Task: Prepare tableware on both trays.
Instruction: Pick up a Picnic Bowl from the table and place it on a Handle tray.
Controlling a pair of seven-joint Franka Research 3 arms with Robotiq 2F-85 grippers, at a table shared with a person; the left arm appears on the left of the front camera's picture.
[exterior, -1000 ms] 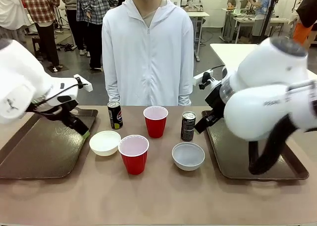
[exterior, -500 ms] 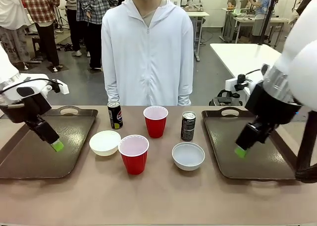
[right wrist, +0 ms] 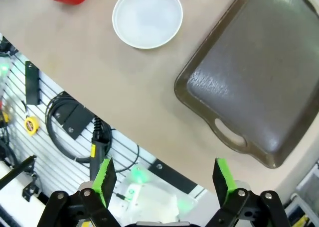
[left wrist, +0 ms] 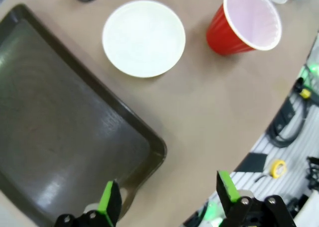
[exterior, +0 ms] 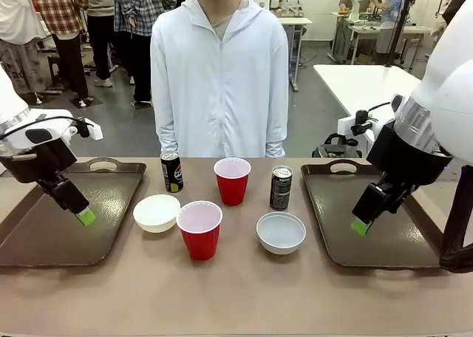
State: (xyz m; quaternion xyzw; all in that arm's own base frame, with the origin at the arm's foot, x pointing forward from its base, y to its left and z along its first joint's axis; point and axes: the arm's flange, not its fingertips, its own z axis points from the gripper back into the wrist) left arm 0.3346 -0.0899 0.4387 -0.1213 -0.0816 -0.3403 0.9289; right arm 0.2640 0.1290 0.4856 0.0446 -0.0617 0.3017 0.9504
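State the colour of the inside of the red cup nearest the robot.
White. The cup shows its inside best in the left wrist view.

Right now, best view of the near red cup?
Front view: near red cup whole, upright, unobstructed. Left wrist view shows it from above, near the top edge. Right wrist view catches a cropped part at the top edge.

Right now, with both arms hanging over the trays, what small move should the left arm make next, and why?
Probably swing the left gripper toward the white bowl that sits on the table just off the left tray. The gripper is open and holds nothing, the tray is bare, and that bowl looks like the nearest piece to it.
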